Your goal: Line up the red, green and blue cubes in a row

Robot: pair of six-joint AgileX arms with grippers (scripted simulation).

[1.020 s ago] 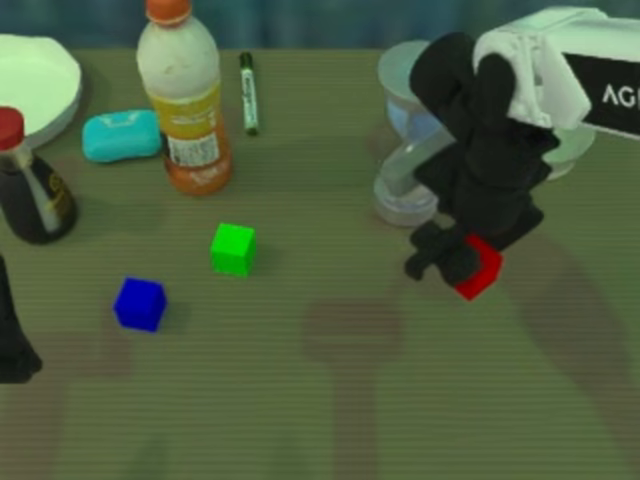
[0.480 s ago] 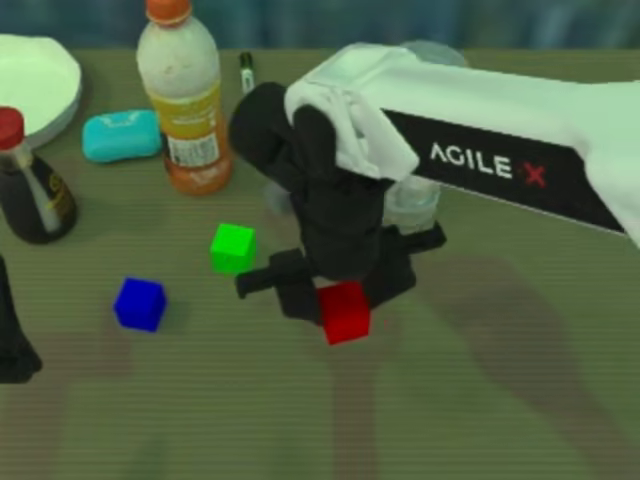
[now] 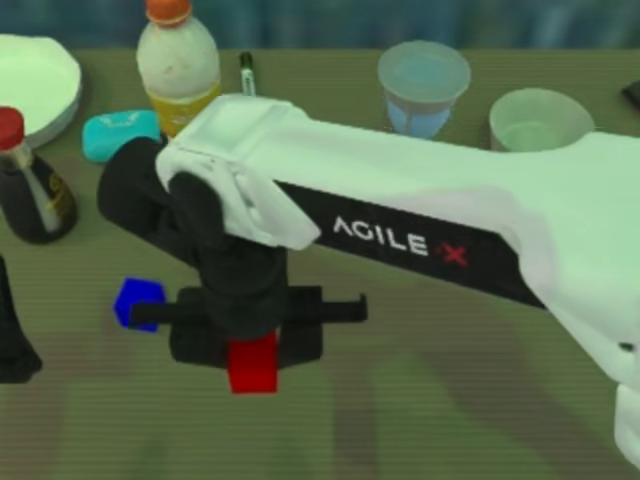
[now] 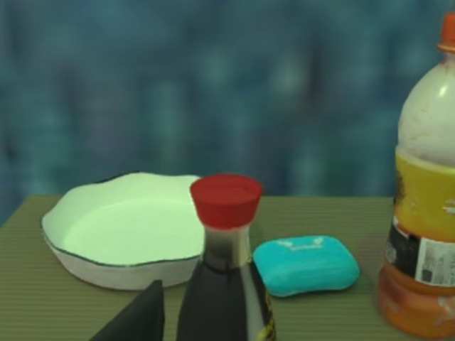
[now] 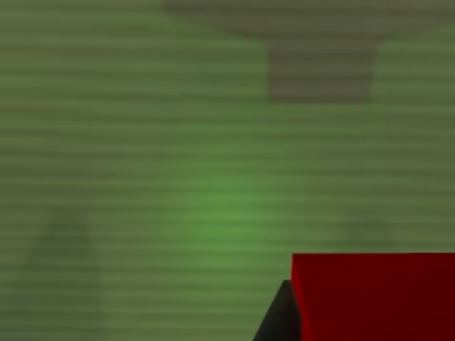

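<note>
Red cube (image 3: pixel 252 364) bright red. Blue cube (image 3: pixel 135 299) deep blue, partly hidden. Green cube not seen. Right hand (image 3: pixel 250 340) black. Right arm (image 3: pixel 420 215) white, black stripe with white letters and red X. Worktop (image 3: pixel 450 400) dull olive green with thin lines. Soap bar (image 3: pixel 112 134) teal. Sauce bottle (image 3: pixel 30 185) dark brown, red cap (image 4: pixel 225 200). Drink bottle (image 3: pixel 180 70) cream and yellow, orange cap. Bowl (image 4: pixel 121 231) white, dark rim. Hourglass (image 3: pixel 424 80) pale blue. Cup (image 3: pixel 540 120) pale green. Marker (image 3: pixel 246 72) dark. Back wall blotchy blue.
</note>
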